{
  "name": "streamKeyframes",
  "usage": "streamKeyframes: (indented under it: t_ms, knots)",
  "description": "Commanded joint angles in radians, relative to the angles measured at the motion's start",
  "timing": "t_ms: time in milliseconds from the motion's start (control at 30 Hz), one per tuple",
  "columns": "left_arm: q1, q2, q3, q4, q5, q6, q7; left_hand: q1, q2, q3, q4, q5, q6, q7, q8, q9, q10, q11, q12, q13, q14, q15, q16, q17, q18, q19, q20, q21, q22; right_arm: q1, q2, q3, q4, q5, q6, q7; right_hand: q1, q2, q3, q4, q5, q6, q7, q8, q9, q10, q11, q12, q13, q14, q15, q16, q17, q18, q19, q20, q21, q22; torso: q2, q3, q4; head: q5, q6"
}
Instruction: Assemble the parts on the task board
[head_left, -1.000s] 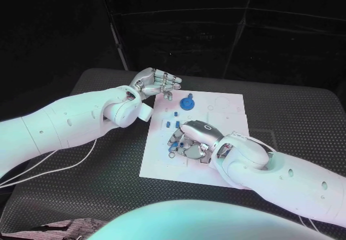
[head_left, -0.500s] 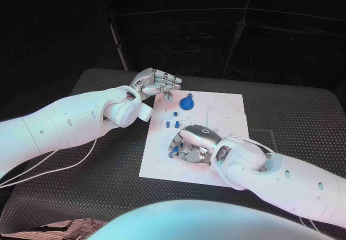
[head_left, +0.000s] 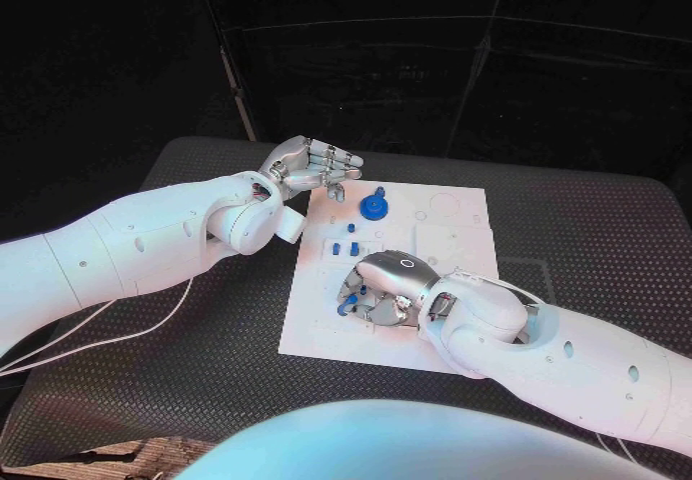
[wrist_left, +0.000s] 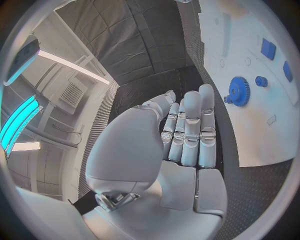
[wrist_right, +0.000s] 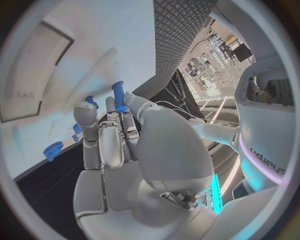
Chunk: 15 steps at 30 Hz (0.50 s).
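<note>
Nearest to us, our right hand (head_left: 387, 287) lies low over the near half of the task board (head_left: 325, 335), palm down with the fingers curled toward the board's left side. In the right wrist view a blue peg (wrist_right: 118, 91) stands up at the tips of those fingers (wrist_right: 110, 131), and in the head view a small blue part (head_left: 346, 308) shows just under the same hand; we cannot tell whether the fingers actually pinch either piece or only touch it. Just beyond the hand, a few small blue blocks (head_left: 345, 247) lie on the board near its left edge. Farther on, a blue gear (head_left: 375, 208) sits flat on the far part of the board, with a smaller blue piece (head_left: 379, 191) just beyond it; the left wrist view shows the same gear (wrist_left: 239, 90) beside a little blue knob (wrist_left: 261, 81). Farthest from us, our left hand (head_left: 309, 165) hangs over the table (head_left: 577, 215) at the board's far left corner, its fingers (wrist_left: 190, 131) stretched out together with nothing held in them.
</note>
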Motion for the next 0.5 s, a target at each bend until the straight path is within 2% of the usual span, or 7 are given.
streamKeyframes:
  t_ms: [33,167,367,433,500]
  knots:
    - [0.002,0.000,0.001,0.001,0.005,0.008,0.004,-0.007,0.002,-0.006,-0.002,-0.003,0.000,0.002,0.003,-0.002,-0.005,0.001,0.005,0.001,-0.006,-0.002,-0.003,-0.002,0.020,-0.007,0.001,-0.007,-0.001,0.001,0.005,0.000,-0.004,-0.044,0.005,-0.015,0.007,0.005,0.045,-0.042,0.007,0.002,0.004,-0.004,-0.001,0.034,-0.027,0.005,-0.003,0.038,0.000,0.004,-0.001,-0.006,-0.002,0.002,0.004,0.002,0.000,-0.0004,0.0000,-0.001,0.000]
    - [0.002,0.000,0.001,0.002,0.005,0.008,0.003,-0.007,0.002,-0.006,-0.002,-0.003,0.000,0.002,0.003,-0.002,-0.005,0.001,0.005,0.001,-0.006,-0.002,-0.003,-0.002,0.020,-0.007,0.001,-0.007,-0.001,0.001,0.006,-0.020,0.001,-0.049,0.009,-0.014,0.005,0.005,0.045,-0.042,0.007,0.002,0.005,-0.004,-0.001,0.033,-0.027,0.005,-0.002,0.038,0.000,0.004,0.000,-0.006,-0.002,0.002,0.004,0.001,0.000,-0.0008,0.0003,0.001,0.000]
    - [0.002,-0.001,0.001,0.003,0.005,0.008,0.003,-0.007,0.002,-0.006,-0.002,-0.003,0.000,0.002,0.003,-0.002,-0.005,0.001,0.005,0.001,-0.006,-0.002,-0.003,-0.002,0.020,-0.007,0.001,-0.007,-0.001,0.001,0.013,-0.032,-0.001,-0.047,0.013,-0.011,-0.007,-0.002,0.042,-0.043,0.005,-0.003,0.006,-0.008,-0.003,0.028,-0.026,0.002,0.000,0.037,0.001,0.003,-0.003,-0.005,-0.007,0.004,0.003,-0.003,0.000,-0.0010,0.0009,-0.003,0.000]
    - [0.002,-0.002,0.001,0.004,0.005,0.008,0.003,-0.007,0.002,-0.006,-0.002,-0.003,0.000,0.002,0.003,-0.002,-0.005,0.001,0.005,0.001,-0.006,-0.002,-0.003,-0.002,0.020,-0.007,0.001,-0.007,-0.001,0.001,0.014,-0.034,-0.004,-0.041,0.012,-0.010,-0.022,-0.005,0.041,-0.039,0.012,-0.029,0.016,-0.023,-0.007,-0.005,-0.018,-0.018,-0.008,0.037,0.008,0.003,-0.004,-0.005,-0.011,0.007,0.001,-0.008,-0.001,-0.0007,0.0002,-0.002,0.000]
    - [0.002,-0.002,0.001,0.004,0.005,0.008,0.002,-0.007,0.002,-0.006,-0.002,-0.003,0.000,0.002,0.003,-0.002,-0.005,0.001,0.005,0.001,-0.006,-0.002,-0.003,-0.002,0.020,-0.007,0.001,-0.007,-0.001,0.001,0.015,-0.035,-0.007,-0.033,0.012,-0.007,-0.048,-0.019,0.035,-0.031,0.029,-0.070,0.035,-0.045,-0.009,-0.059,0.003,-0.055,-0.026,0.036,0.024,0.001,-0.008,-0.005,-0.018,0.019,-0.004,-0.017,-0.001,-0.0005,0.0001,-0.001,0.000]
